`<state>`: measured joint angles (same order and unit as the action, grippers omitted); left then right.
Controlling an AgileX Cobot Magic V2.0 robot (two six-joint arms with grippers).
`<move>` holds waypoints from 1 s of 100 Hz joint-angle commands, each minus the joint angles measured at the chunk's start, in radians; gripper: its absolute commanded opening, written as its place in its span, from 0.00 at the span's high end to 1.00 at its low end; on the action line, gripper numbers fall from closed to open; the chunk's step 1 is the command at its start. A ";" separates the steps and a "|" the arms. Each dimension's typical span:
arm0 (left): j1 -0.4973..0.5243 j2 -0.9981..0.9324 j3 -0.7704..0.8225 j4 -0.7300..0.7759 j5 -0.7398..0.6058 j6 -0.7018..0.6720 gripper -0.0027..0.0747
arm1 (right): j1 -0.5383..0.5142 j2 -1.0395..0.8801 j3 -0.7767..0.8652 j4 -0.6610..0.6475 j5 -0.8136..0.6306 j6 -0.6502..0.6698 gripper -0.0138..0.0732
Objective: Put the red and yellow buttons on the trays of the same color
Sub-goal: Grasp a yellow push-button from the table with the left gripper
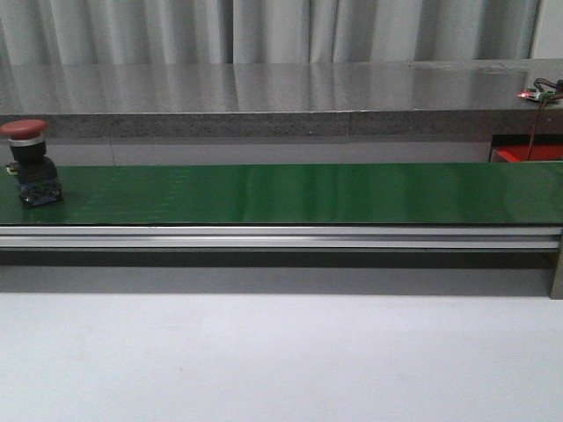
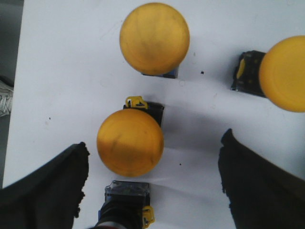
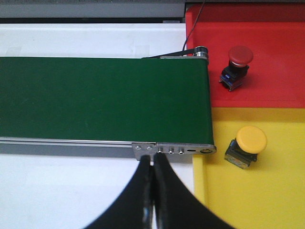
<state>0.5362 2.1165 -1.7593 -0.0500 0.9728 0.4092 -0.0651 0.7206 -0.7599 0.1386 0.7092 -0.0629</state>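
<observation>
A red button point(image 1: 28, 163) stands at the green belt's point(image 1: 290, 193) left end, the belt otherwise bare. Only the left wrist view shows the spread left end effector point(image 2: 152, 176) over a yellow button point(image 2: 130, 142) among others on the white bench point(image 2: 71, 71). The right end effector point(image 3: 153, 183), pressed together, hangs near the belt's end, beside the red tray point(image 3: 276, 86) and yellow tray point(image 3: 267, 191), each holding one matching button.

Green belt point(image 1: 290, 193), red button point(image 1: 24, 129) with perhaps a blue base, red tray point(image 3: 267, 57), yellow tray point(image 3: 267, 191).

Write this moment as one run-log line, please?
left gripper: open over yellow buttons | right gripper: shut, empty | red button: on conveyor belt
</observation>
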 commanded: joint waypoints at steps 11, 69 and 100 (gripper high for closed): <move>0.003 -0.021 -0.030 -0.002 -0.057 0.000 0.25 | 0.000 -0.005 -0.025 0.003 -0.063 -0.007 0.92; 0.003 -0.007 -0.031 0.026 -0.063 -0.010 0.80 | 0.000 -0.005 -0.025 0.003 -0.063 -0.007 0.92; 0.003 -0.096 -0.041 0.017 -0.007 -0.032 0.80 | 0.000 -0.005 -0.025 0.003 -0.063 -0.007 0.92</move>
<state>0.5362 2.1338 -1.7654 -0.0231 0.9826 0.3932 -0.0651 0.7206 -0.7599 0.1386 0.7092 -0.0629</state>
